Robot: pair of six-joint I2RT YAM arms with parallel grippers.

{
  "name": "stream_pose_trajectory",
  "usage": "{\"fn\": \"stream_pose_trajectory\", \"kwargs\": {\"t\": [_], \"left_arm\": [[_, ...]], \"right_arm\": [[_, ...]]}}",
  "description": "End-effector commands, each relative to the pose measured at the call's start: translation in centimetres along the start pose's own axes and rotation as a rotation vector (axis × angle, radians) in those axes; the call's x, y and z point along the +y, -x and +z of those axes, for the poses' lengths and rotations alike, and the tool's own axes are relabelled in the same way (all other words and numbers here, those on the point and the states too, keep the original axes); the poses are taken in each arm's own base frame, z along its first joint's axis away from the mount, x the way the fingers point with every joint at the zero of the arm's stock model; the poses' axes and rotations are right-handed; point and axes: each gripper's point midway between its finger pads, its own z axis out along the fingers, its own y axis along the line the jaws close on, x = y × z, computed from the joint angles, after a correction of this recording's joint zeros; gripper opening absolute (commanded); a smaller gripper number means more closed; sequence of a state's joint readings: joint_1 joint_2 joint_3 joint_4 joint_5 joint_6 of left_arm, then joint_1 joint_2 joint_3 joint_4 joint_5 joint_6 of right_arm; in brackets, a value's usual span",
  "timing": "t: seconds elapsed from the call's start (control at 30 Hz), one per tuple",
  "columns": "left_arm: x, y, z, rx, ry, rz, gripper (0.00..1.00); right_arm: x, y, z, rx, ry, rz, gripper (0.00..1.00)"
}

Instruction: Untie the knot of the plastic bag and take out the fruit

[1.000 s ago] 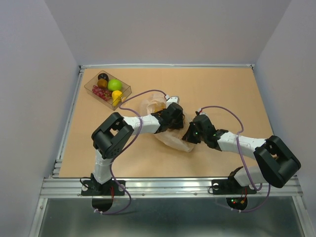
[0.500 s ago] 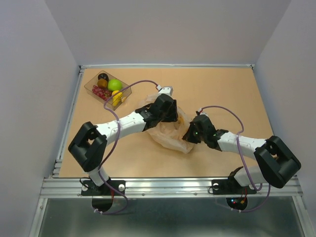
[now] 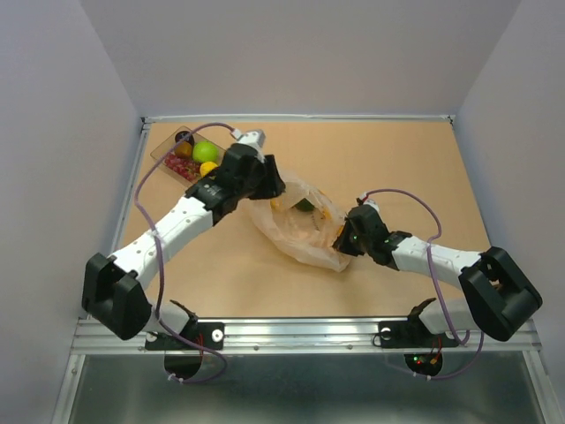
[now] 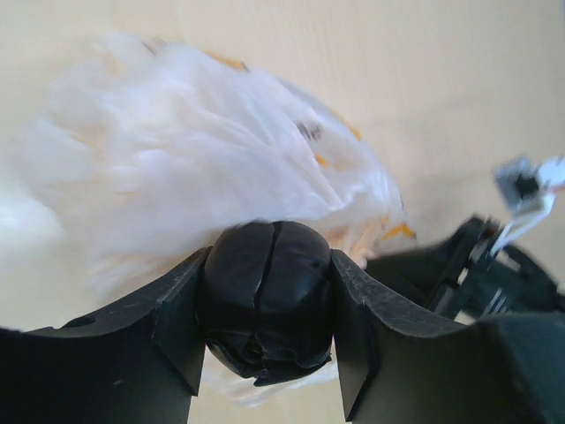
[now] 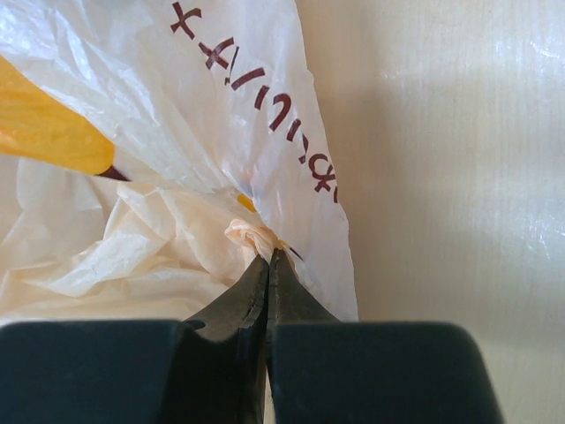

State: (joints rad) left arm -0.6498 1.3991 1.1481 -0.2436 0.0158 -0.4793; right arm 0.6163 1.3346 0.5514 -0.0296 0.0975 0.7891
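The cream-white plastic bag (image 3: 300, 231) lies crumpled at mid-table, its mouth open toward the far left. A dark green fruit (image 3: 304, 205) and a yellow one (image 3: 276, 203) show inside it. My left gripper (image 3: 272, 185) is above the bag's far-left edge, shut on a black round piece (image 4: 265, 296); the bag (image 4: 177, 168) lies behind it. My right gripper (image 3: 341, 238) is shut on a small twisted bunch of pale-orange plastic (image 5: 252, 237) at the bag's right edge (image 5: 291, 150). No tied knot shows.
A clear tray (image 3: 165, 147) stands at the far left corner, holding a bright green round fruit (image 3: 205, 151), a yellow one (image 3: 208, 168), red berry pieces (image 3: 179, 165) and dark round pieces. The left arm stretches diagonally from its base to the tray's side.
My left arm has swung from over the bag toward the far left, near the tray, with the black piece in it. The bag has spread open. My right gripper has stayed put.
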Motion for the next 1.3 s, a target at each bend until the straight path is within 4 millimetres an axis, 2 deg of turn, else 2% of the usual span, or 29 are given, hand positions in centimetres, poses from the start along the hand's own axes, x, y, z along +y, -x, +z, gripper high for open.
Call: {"fn": "stream_pose_trajectory", "kwargs": {"t": [0.0,0.03,0.07,0.1,0.13,0.2,0.23,0.3,0.33,0.4,0.43,0.47,0.5,0.53,0.6,0.7,0.73,0.8,0.93,1.07,1.13,1.2,1.23,1.27], "left_arm": [[2.3,8.5,-4.4,-0.23,0.021,-0.068,0.38],[5.0,10.2,-4.8,-0.269,0.077,-0.108,0.39],[6.5,10.8,-4.7,-0.281,0.108,-0.129,0.39],[8.9,11.7,-4.8,-0.312,0.177,-0.15,0.39],[12.5,12.3,-4.2,-0.32,0.26,-0.194,0.4],[16.5,12.8,-3.6,-0.329,0.354,-0.245,0.41],[19.4,13.3,-2.8,-0.337,0.402,-0.281,0.41],[21.7,13.8,-1.9,-0.344,0.433,-0.308,0.44],[23.6,14.6,-1.0,-0.353,0.457,-0.326,0.46],[25.3,15.1,0.0,-0.352,0.481,-0.342,0.5],[25.7,16.3,0.2,-0.372,0.484,-0.343,0.51],[27.0,15.9,1.5,-0.347,0.505,-0.352,0.51],[27.8,16.8,1.4,-0.368,0.528,-0.357,0.55],[28.9,16.1,2.5,-0.34,0.55,-0.364,0.58],[29.7,16.0,3.1,-0.33,0.572,-0.369,0.69],[30.9,15.3,3.7,-0.306,0.622,-0.377,0.79],[32.2,15.2,3.0,-0.313,0.65,-0.396,0.82],[32.8,14.9,2.5,-0.318,0.679,-0.404,0.9],[32.8,14.4,1.9,-0.311,0.691,-0.401,0.97],[31.3,14.5,0.0,-0.33,0.663,-0.395,0.99],[30.2,14.1,-1.3,-0.34,0.644,-0.39,0.99],[28.7,13.7,-1.7,-0.334,0.607,-0.374,0.99],[28.4,12.8,-2.0,-0.321,0.606,-0.367,0.99],[25.8,13.0,-2.5,-0.331,0.565,-0.322,0.99]], "right_arm": [[0.4,0.9,-0.4,-0.023,0.009,-0.021,0.0],[0.6,0.9,-0.5,-0.018,0.018,-0.03,0.0],[0.8,1.1,-0.5,-0.021,0.023,-0.034,0.01],[1.1,1.3,-0.7,-0.025,0.031,-0.038,0.01],[1.2,1.4,-0.7,-0.029,0.035,-0.048,0.01],[1.4,1.7,-0.9,-0.034,0.041,-0.059,0.01],[1.6,1.8,-1.0,-0.034,0.047,-0.072,0.01],[1.9,2.0,-1.1,-0.032,0.058,-0.08,0.01],[2.1,1.9,-1.1,-0.026,0.069,-0.092,0.01],[2.3,2.0,-1.3,-0.025,0.074,-0.098,0.01],[2.4,2.0,-1.4,-0.026,0.081,-0.101,0.01],[2.5,2.0,-1.4,-0.026,0.083,-0.108,0.01],[2.5,2.1,-1.5,-0.026,0.087,-0.11,0.01],[2.6,2.1,-1.5,-0.024,0.089,-0.116,0.01],[2.9,2.3,-1.6,-0.026,0.099,-0.122,0.03],[3.2,2.6,-2.0,-0.036,0.109,-0.133,0.1],[3.2,2.7,-2.1,-0.037,0.108,-0.133,0.11],[3.3,2.9,-2.2,-0.046,0.108,-0.136,0.12],[3.4,3.2,-2.4,-0.051,0.11,-0.144,0.15],[4.4,4.2,-3.1,-0.07,0.128,-0.175,0.2],[4.7,4.8,-3.5,-0.076,0.132,-0.214,0.29],[6.0,6.4,-4.3,-0.11,0.15,-0.245,0.39],[6.4,7.1,-4.6,-0.125,0.152,-0.264,0.54],[7.1,8.2,-5.2,-0.146,0.154,-0.306,0.6]]}}
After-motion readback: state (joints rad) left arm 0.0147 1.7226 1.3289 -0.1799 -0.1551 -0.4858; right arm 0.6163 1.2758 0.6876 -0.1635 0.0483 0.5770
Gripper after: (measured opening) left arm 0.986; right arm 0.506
